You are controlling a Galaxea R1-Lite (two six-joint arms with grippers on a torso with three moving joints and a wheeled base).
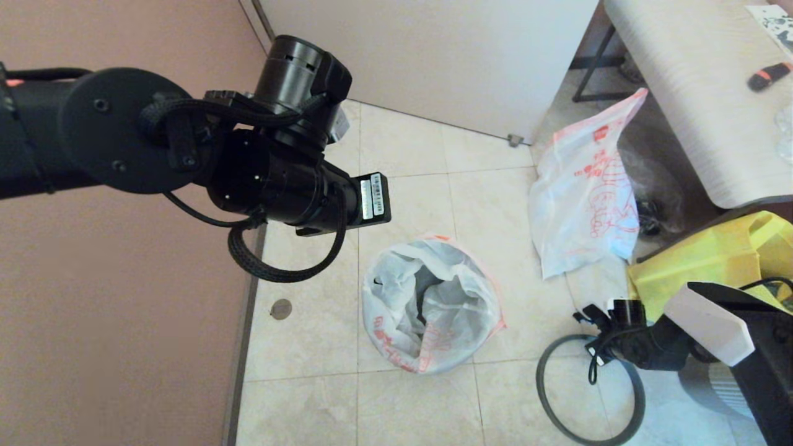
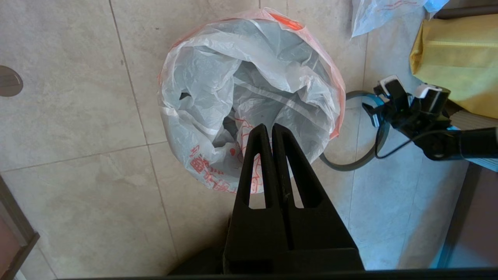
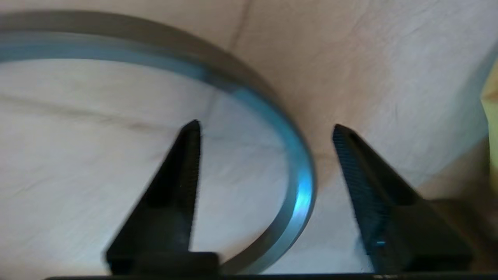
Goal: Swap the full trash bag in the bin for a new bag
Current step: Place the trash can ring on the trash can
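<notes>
Two printed bags; left claw (image 2: 267, 130) pressed together, right claw (image 3: 266, 130) spread astride one hoop (image 3: 299, 194).

red print on bags (image 1: 598, 186), unreadable

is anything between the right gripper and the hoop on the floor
Nothing visible. The right gripper is open just above the grey hoop, with a fingertip on either side of the band and only bare floor tile around it. The bin with the new bag stands apart, toward the robot's left. The left gripper is shut above the bin.
</notes>
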